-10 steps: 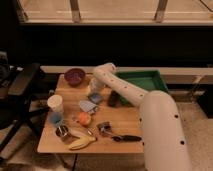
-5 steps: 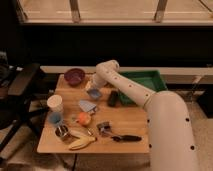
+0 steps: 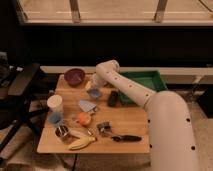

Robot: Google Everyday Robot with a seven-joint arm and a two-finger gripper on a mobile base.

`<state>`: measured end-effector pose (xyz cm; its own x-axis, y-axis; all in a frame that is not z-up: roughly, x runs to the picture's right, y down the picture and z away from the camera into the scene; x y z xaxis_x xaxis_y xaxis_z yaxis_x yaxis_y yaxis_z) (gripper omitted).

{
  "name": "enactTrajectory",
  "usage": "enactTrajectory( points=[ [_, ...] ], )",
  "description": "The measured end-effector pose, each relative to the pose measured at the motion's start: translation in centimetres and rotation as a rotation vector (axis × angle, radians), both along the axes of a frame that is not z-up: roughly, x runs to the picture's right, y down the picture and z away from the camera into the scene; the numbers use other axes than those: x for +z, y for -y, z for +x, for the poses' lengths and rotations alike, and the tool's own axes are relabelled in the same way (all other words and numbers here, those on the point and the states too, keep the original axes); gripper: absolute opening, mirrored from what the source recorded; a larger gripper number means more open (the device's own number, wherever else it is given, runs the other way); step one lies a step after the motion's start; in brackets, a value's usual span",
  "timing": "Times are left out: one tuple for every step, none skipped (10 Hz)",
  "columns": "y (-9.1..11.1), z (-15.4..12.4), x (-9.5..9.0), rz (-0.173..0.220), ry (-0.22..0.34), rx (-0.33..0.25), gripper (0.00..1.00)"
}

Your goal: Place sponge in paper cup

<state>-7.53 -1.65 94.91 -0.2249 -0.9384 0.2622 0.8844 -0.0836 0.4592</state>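
The light blue sponge (image 3: 94, 93) hangs just under my gripper (image 3: 92, 88), which is shut on it, over the back middle of the wooden table (image 3: 130, 120). The white paper cup (image 3: 54, 103) stands upright near the table's left edge, to the left of and nearer than the gripper, well apart from it. A greyer-blue block (image 3: 87, 105) lies on the table just in front of the sponge.
A purple bowl (image 3: 74, 76) stands at the back left and a green tray (image 3: 145, 80) at the back right. A small blue cup (image 3: 55, 118), a metal cup (image 3: 62, 132), an orange (image 3: 83, 118), a banana (image 3: 82, 142) and a black-handled tool (image 3: 119, 137) crowd the front. A dark object (image 3: 114, 98) lies by the tray.
My gripper has risen a little with the sponge in it. The paper cup and the other things have not moved.
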Motion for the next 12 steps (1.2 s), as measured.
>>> enactTrajectory(
  points=[
    [0.8,-0.9,-0.8,0.029,0.016,-0.019,0.0],
    [1.7,-1.6,-1.7,0.054,0.031,-0.035,0.0],
    [3.4,-3.2,-3.6,0.092,0.06,-0.07,0.0],
    [5.0,-4.9,-5.6,0.123,0.087,-0.106,0.0],
    [6.1,-6.8,-7.4,0.149,0.115,-0.143,0.0],
    [7.2,-9.1,-9.6,0.174,0.152,-0.182,0.0],
    [8.2,-10.8,-12.3,0.203,0.207,-0.219,0.0],
    [8.5,-11.5,-13.6,0.216,0.233,-0.237,0.0],
    [8.6,-11.5,-13.7,0.218,0.237,-0.239,0.0],
    [8.5,-11.6,-13.7,0.218,0.238,-0.24,0.0],
    [8.5,-11.7,-13.7,0.218,0.237,-0.241,0.0],
    [8.5,-11.6,-13.7,0.218,0.237,-0.24,0.0]
  ],
)
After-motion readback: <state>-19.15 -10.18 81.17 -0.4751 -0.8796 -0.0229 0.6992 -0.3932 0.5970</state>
